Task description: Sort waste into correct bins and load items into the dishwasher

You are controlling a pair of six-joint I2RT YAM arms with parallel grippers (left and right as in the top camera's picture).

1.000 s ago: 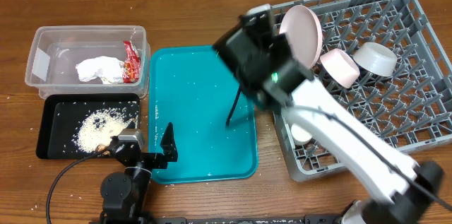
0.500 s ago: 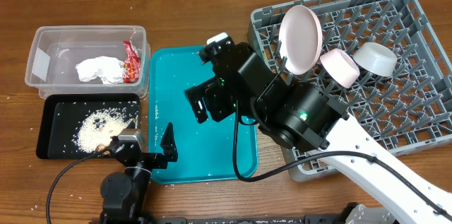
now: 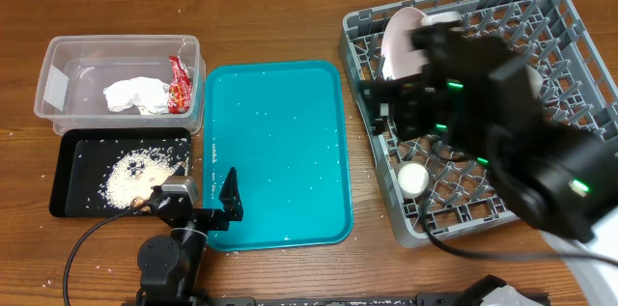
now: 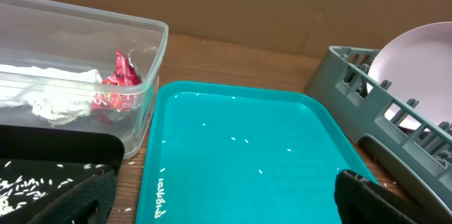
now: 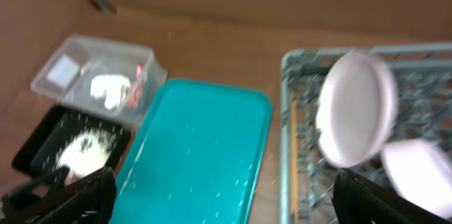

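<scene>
In the overhead view the blurred right arm [image 3: 483, 123] is hovering over the large square grey plastic dish rack [image 3: 570, 45]. Its pincer cannot be made out here. A pale pinkish-white round plate [image 3: 396, 41] is standing on edge in the rack beside the arm, and a tiny white round cup [image 3: 413, 180] is sitting in the rack near it.

In the left wrist view the left pincer [image 4: 224, 178] is gaping wide and holding nothing. A teal rectangular serving tray [image 4: 240, 153] is lying straight ahead of it. Ahead-left, a clear rectangular plastic tub [image 4: 152, 61] is holding a small red printed wrapper [image 4: 120, 83] and a crumpled white paper napkin [image 4: 53, 100]. Whitish rice grains [image 4: 18, 189] are lying in a shallow black tray [image 4: 63, 145] by its left finger.

In the blurred right wrist view the right pincer [image 5: 222, 178] is also spread wide and empty. The teal tray is lying below it, and the plate and a small pink bowl [image 5: 424, 174] are sitting in the rack ahead-right.
</scene>
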